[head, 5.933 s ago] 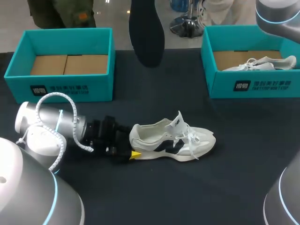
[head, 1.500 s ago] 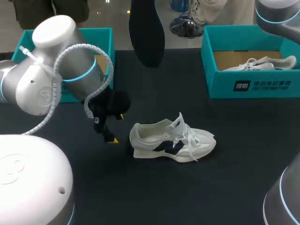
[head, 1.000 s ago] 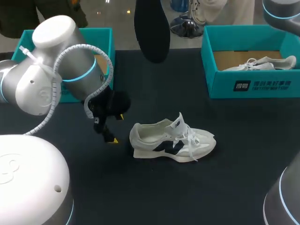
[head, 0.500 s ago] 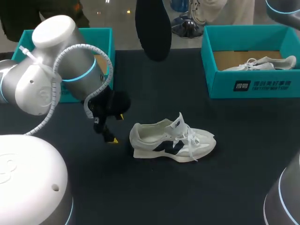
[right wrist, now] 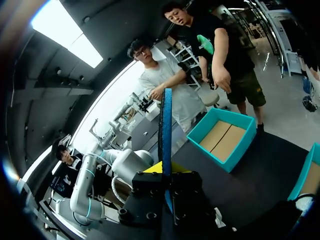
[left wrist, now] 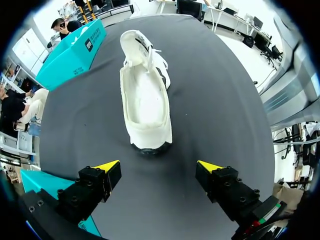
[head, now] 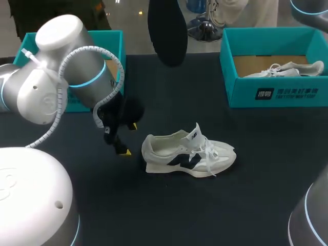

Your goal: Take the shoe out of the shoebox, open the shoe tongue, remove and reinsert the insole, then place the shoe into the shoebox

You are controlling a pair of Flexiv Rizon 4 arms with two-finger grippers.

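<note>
Black insole (right wrist: 166, 120), tight in right claw (right wrist: 166, 175)

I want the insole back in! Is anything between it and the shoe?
Nothing visible is. The insole hangs in the right gripper above the table; the shoe lies with its opening bare; the open left gripper is behind its heel, not over it.

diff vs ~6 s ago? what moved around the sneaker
The left gripper pulled back from the heel of the white mesh sneaker, up and toward the left, and stands open. The dark flat insole, clamped in the right gripper, drifted slightly right. The sneaker stayed put.
</note>
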